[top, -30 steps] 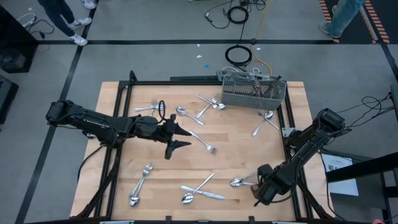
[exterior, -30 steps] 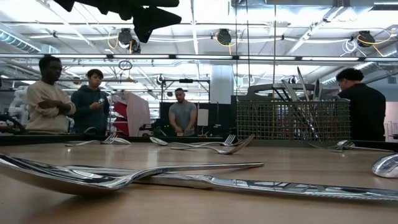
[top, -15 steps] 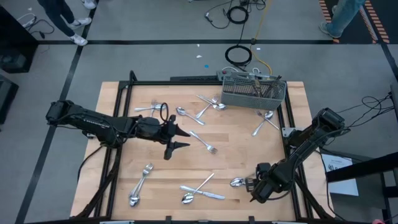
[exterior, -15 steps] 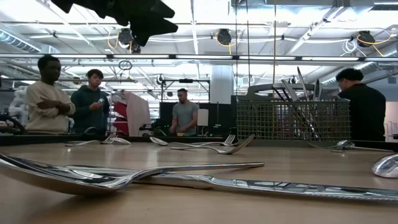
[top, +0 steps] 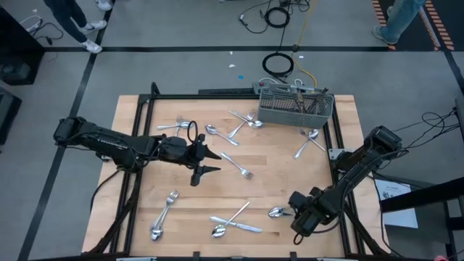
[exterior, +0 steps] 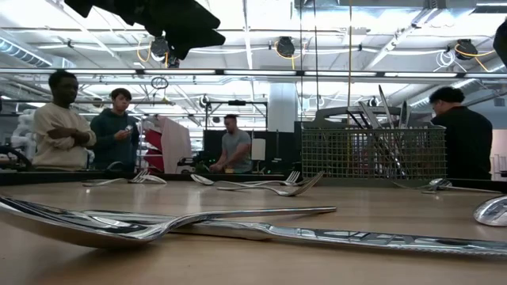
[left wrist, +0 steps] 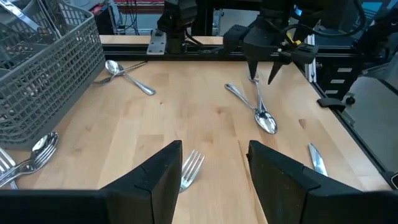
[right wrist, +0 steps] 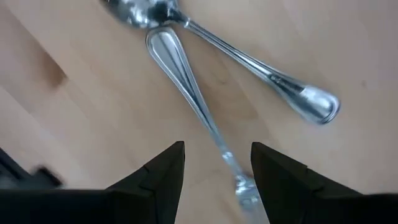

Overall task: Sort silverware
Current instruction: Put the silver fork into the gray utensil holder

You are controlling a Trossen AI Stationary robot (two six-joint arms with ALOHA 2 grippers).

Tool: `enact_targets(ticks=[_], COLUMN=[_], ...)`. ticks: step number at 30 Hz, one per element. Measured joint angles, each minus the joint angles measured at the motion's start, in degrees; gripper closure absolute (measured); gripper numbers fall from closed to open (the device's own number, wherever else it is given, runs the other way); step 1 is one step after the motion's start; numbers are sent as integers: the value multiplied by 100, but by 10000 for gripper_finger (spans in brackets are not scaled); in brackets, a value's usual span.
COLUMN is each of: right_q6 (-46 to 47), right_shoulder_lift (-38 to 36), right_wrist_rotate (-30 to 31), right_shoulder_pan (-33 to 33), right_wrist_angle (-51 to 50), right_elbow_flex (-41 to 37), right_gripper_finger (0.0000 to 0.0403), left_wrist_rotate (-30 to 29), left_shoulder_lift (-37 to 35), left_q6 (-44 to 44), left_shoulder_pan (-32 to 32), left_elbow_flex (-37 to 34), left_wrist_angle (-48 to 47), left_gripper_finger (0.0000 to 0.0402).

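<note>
The silverware lies scattered flat on the wooden table (top: 275,174): a fork (top: 239,167) at the middle, spoons (top: 217,132) farther back, and a crossed group (top: 233,222) at the near edge. My right gripper (top: 294,214) hangs open and pointing down over two crossed pieces (top: 279,212) at the near right. In the right wrist view its fingers stand either side of one slender piece (right wrist: 199,106) without touching it. My left gripper (top: 216,162) hovers open above the table's middle, the fork's tines (left wrist: 191,168) below it.
A grey wire-mesh basket (top: 296,107) with upright pieces in it stands at the far right. More forks and spoons lie at the far left (top: 174,125), near left (top: 164,214) and right (top: 308,139). Black frame rails (top: 138,145) border the table. People (exterior: 71,119) stand beyond the far edge.
My right gripper has rolled about its downward-pointing axis over the crossed pieces at the near right, staying open and nearly in place. My left gripper has tipped and rolled slightly where it hovers. No silverware has moved.
</note>
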Motion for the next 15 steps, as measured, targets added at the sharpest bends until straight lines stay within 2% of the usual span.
enact_targets(ticks=[4, 15], right_q6=[-785, -1770], right_shoulder_lift=[140, 716], right_wrist_rotate=[-3, -179], right_shoulder_pan=[2, 7], right_wrist_angle=[-5, 212], right_elbow_flex=[-50, -122], right_gripper_finger=[227, 227], left_wrist_rotate=[0, 0], left_shoulder_lift=[0, 0], left_q6=[-31, -95], left_shoulder_pan=[0, 0], left_elbow_flex=[0, 0], left_wrist_angle=[3, 7], left_gripper_finger=[210, 210])
